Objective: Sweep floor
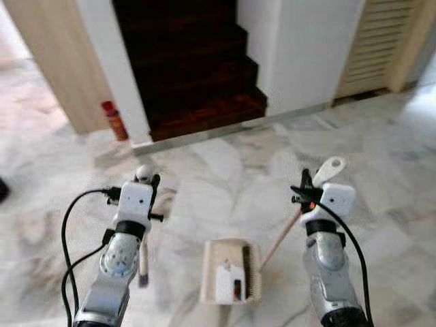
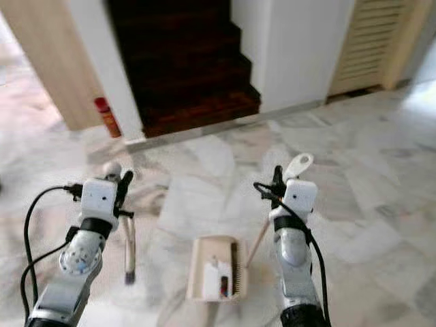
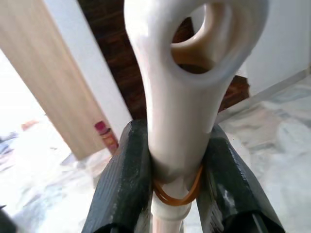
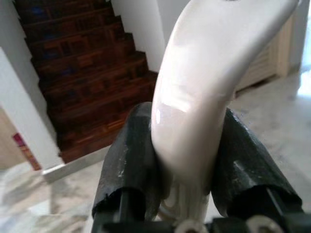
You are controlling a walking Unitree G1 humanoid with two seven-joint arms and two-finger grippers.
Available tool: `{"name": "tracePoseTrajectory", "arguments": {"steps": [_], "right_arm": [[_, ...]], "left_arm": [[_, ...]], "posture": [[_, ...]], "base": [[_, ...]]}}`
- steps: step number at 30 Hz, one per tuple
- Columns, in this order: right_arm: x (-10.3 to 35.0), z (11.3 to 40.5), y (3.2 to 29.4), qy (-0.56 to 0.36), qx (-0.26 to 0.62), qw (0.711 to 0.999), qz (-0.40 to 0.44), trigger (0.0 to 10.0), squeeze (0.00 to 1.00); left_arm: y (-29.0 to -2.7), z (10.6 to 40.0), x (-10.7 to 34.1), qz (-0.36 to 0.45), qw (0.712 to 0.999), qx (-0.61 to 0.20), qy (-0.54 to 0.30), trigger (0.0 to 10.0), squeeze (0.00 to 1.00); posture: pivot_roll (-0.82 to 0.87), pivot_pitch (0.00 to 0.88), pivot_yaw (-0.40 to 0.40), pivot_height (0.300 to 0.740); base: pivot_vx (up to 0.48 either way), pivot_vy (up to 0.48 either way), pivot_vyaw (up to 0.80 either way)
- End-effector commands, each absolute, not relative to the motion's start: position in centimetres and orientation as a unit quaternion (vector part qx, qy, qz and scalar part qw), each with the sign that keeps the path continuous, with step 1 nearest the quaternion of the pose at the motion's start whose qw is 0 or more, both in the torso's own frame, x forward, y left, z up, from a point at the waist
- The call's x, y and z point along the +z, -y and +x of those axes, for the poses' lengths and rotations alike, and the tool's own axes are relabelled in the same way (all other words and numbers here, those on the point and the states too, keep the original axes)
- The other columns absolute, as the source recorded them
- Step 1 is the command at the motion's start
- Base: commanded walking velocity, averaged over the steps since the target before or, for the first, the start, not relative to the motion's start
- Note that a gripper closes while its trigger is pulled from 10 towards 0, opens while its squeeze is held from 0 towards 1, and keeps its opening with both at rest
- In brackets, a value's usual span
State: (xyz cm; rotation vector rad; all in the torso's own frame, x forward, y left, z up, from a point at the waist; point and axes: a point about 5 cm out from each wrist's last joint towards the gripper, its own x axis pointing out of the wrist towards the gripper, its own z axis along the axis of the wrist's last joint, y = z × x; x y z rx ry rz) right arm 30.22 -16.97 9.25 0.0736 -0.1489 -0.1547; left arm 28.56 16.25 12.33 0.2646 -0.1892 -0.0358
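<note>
My left gripper [image 1: 152, 185] is shut on the cream handle of a small broom [image 1: 143, 255], which hangs down to the marble floor. The left wrist view shows the handle's ring end [image 3: 194, 43] rising between the black fingers [image 3: 121, 184], with an orange rubber band under it. My right gripper [image 1: 304, 193] is shut on the curved top of a dustpan handle [image 4: 204, 73]. Its thin stick slants down to the cream dustpan [image 1: 230, 271], which rests on the floor between my arms and holds a few small bits.
Dark wooden stairs [image 1: 194, 75] rise straight ahead between white walls. A red canister [image 1: 114, 120] stands by the left wall's foot, next to a wooden panel [image 1: 51, 61]. A louvred door [image 1: 381, 48] is at the far right. Marble floor [image 1: 225, 170] spreads ahead.
</note>
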Motion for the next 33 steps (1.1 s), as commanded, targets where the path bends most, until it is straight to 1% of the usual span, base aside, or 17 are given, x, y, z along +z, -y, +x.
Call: {"name": "tracePoseTrajectory", "arguments": {"steps": [1, 3, 16, 24, 25, 33], "right_arm": [[10.7, 30.6, 17.0, 0.106, -0.079, 0.991, 0.039, 10.0, 0.0], [10.6, 30.6, 17.1, 0.101, -0.081, 0.991, 0.039, 10.0, 0.0], [11.1, 31.2, 17.4, 0.096, -0.079, 0.991, 0.039, 10.0, 0.0], [11.4, 31.6, 17.3, 0.091, -0.077, 0.992, 0.041, 10.0, 0.0], [11.5, 31.8, 17.3, 0.089, -0.078, 0.992, 0.039, 10.0, 0.0], [11.7, 32.2, 17.0, 0.085, -0.068, 0.993, 0.043, 10.0, 0.0]], "left_arm": [[-16.2, 28.9, 13.2, 0.128, 0.985, -0.019, 0.116, 10.0, 0.0], [-16.1, 28.9, 13.1, 0.124, 0.985, -0.019, 0.116, 10.0, 0.0], [-16.4, 29.4, 13.3, 0.121, 0.986, -0.012, 0.117, 10.0, 0.0], [-16.7, 29.5, 13.5, 0.118, 0.986, -0.001, 0.118, 10.0, 0.0], [-16.8, 29.5, 13.6, 0.118, 0.986, 0.003, 0.119, 10.0, 0.0], [-17.2, 29.4, 13.6, 0.116, 0.986, 0.015, 0.119, 10.0, 0.0]], "posture": [[0.05, 0.0, 0.059, 0.74], [0.05, 0.0, 0.06, 0.74], [0.06, 0.0, 0.058, 0.74], [0.08, 0.036, 0.046, 0.74], [0.09, 0.051, 0.043, 0.74], [0.09, 0.072, 0.033, 0.74]], "base": [[0.0, 0.0, 0.0], [0.0, 0.0, 0.0], [0.0, 0.263, 0.0], [0.0, 0.277, 0.0], [0.0, 0.289, 0.0], [0.0, 0.289, 0.0]]}}
